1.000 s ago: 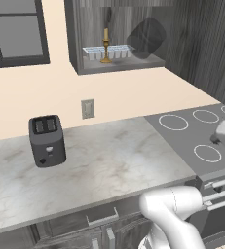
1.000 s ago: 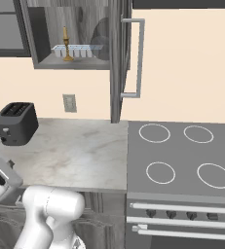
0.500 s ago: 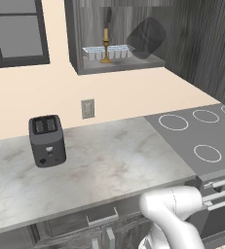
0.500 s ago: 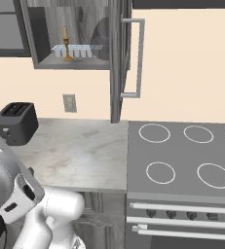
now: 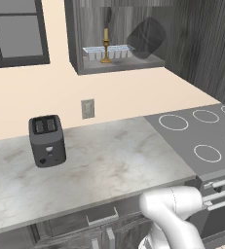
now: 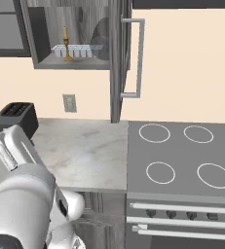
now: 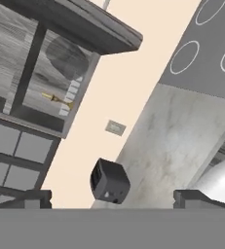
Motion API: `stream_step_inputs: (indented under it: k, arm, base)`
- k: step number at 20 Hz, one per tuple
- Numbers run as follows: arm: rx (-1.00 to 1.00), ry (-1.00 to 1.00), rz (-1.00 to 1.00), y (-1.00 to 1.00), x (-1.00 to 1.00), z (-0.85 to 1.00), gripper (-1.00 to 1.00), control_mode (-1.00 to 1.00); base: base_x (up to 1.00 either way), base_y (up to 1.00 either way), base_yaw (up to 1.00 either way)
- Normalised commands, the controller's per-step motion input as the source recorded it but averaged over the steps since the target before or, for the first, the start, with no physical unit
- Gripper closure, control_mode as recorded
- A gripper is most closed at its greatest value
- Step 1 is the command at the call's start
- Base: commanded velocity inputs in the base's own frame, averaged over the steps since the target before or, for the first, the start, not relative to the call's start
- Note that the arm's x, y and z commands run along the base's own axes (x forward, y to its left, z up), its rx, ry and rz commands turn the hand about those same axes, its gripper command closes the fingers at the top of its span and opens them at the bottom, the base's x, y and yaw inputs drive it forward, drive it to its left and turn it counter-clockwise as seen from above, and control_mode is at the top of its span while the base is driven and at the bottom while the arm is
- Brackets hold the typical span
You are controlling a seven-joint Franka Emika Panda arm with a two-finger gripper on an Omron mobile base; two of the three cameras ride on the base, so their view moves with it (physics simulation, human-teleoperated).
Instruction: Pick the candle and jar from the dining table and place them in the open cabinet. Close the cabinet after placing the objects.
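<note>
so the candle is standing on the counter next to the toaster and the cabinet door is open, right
Not quite. The candle stands upright inside the cabinet, on its shelf by the clear tray, as the left base view shows. The toaster sits alone; the door is open.

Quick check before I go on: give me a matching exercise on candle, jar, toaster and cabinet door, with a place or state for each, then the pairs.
Things:
1. candle
2. jar
3. toaster
4. cabinet door

Places or states:
A. swung open, edge toward the camera
B. on the marble counter, left of the wall outlet
C. upright on the cabinet shelf, in front of the clear tray
D. tilted, at the right end of the cabinet shelf

Pairs: 1-C, 2-D, 3-B, 4-A
</note>
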Motion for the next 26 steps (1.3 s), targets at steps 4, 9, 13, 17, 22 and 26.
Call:
stream_step_inputs:
  k: [4, 9, 13, 17, 22, 26]
  arm:
    - [0.14, 0.01, 0.00, -0.43, -0.01, 0.00, -1.00, -1.00]
    - [0.10, 0.00, 0.00, -0.34, 0.00, 0.00, -1.00, -1.00]
    - [0.08, 0.00, 0.00, -0.32, 0.00, 0.00, -1.00, -1.00]
    - [0.08, 0.00, 0.00, -0.34, 0.00, 0.00, -1.00, -1.00]
    - [0.09, 0.00, 0.00, -0.34, 0.09, 0.00, -1.00, -1.00]
    - [0.09, 0.02, 0.00, -0.31, 0.23, 0.00, -1.00, -1.00]
  base:
    - [0.00, 0.00, 0.00]
    - [0.00, 0.00, 0.00]
    - [0.00, 0.00, 0.00]
    - [0.00, 0.00, 0.00]
    - [0.00, 0.00, 0.00]
    - [0.00, 0.00, 0.00]
